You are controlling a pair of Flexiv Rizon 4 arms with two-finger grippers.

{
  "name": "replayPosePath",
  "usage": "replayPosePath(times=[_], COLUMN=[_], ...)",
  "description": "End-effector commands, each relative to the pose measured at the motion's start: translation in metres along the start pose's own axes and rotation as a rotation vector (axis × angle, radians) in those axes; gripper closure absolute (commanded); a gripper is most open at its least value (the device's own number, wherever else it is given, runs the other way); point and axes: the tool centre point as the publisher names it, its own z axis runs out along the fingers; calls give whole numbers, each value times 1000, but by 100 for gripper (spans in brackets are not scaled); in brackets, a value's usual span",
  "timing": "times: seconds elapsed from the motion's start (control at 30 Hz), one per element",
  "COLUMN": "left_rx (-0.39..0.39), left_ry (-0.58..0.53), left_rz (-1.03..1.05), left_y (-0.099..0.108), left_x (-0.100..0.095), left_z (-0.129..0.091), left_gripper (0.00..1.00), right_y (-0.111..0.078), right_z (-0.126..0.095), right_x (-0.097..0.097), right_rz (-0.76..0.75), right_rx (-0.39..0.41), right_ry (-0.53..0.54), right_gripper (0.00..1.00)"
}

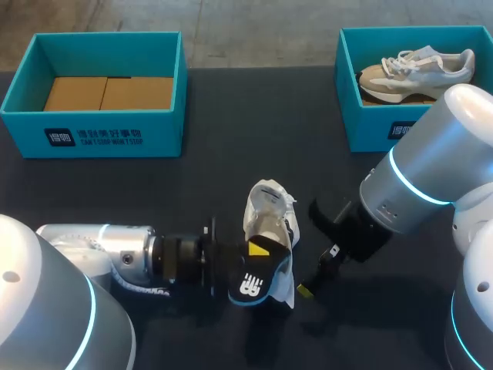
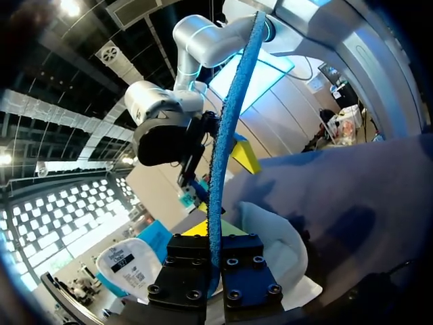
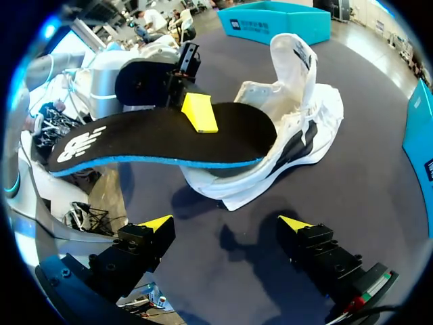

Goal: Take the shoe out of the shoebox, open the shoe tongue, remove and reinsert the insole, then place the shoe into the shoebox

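A white shoe (image 1: pixel 269 212) lies on the dark table near the middle, its tongue pulled up. My left gripper (image 1: pixel 258 250) is shut on the black, blue-edged insole (image 1: pixel 250 287), with one end in the shoe's opening and the logo end sticking out. In the left wrist view the insole (image 2: pixel 223 149) stands edge-on between the fingers, with the shoe (image 2: pixel 281 247) beside it. My right gripper (image 1: pixel 310 250) is open just right of the shoe and holds nothing. From the right wrist the insole (image 3: pixel 162 139) and shoe (image 3: pixel 298 128) lie ahead of that open gripper (image 3: pixel 226 223).
A teal shoebox (image 1: pixel 92 135) with a cardboard insert stands at the back left. A second teal box (image 1: pixel 370 131) at the back right holds another shoe (image 1: pixel 416 69). Bare dark table lies between the boxes and the shoe.
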Motion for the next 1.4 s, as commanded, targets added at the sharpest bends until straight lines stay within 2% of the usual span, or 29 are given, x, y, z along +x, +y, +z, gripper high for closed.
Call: replayPosePath(times=[0.03, 0.77, 1.13, 1.4], left_rx=[-5, -87, -119, -158], left_ry=[10, 39, 49, 44], left_rz=[2, 68, 42, 40], left_y=[4, 21, 40, 42], left_x=[1, 1, -4, -6], left_z=[4, 9, 12, 12], left_gripper=[100, 100, 100, 100], right_y=[0, 0, 0, 0], right_z=[1, 1, 1, 1], right_x=[1, 1, 1, 1], right_rz=[1, 1, 1, 1], right_rx=[-1, -1, -1, -1], right_ry=[-2, -2, -2, -2], right_gripper=[0, 0, 0, 0])
